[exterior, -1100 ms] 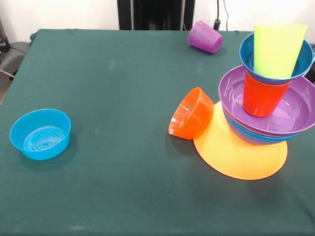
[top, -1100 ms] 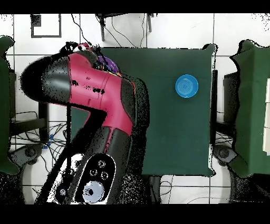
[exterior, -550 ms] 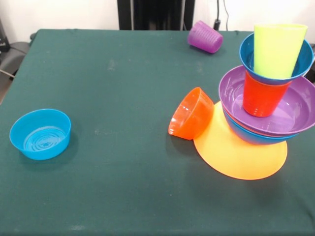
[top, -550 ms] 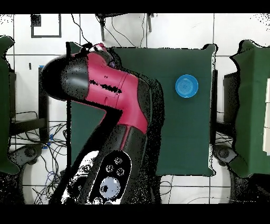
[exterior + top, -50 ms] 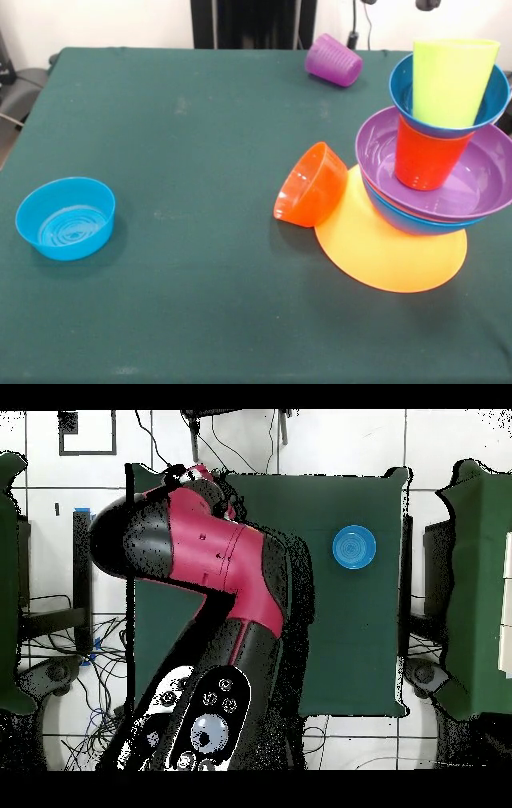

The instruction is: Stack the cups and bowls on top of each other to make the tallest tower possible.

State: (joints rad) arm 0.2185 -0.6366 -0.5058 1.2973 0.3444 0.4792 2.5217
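Note:
The tower stands at the right: an upturned orange-yellow bowl [image 5: 384, 256], a blue bowl [image 5: 404, 222], a purple bowl [image 5: 480, 188], an orange cup [image 5: 424, 164], a dark blue bowl [image 5: 494, 100] and a yellow-green cup [image 5: 452, 80] on top. A small orange bowl [image 5: 312, 186] lies tipped against the tower's base. Near the far edge a purple cup [image 5: 334, 59] lies on its side. A light blue bowl [image 5: 66, 218] sits upright at the left, also in the overhead view as the light blue bowl [image 5: 354, 547]. My gripper [image 5: 398, 3] shows only two dark tips at the top edge above the tower, open and empty.
The green table [image 5: 200, 120] spreads wide between the light blue bowl and the tower. In the overhead view my red and black arm [image 5: 200, 554] covers the tower's side of the table [image 5: 340, 644]. The tower stands close to the table's right edge in the front view.
The gripper's tips have come into the front view at the top edge above the tower. In the overhead view the arm has swung further over the table. The cups and bowls have not moved.

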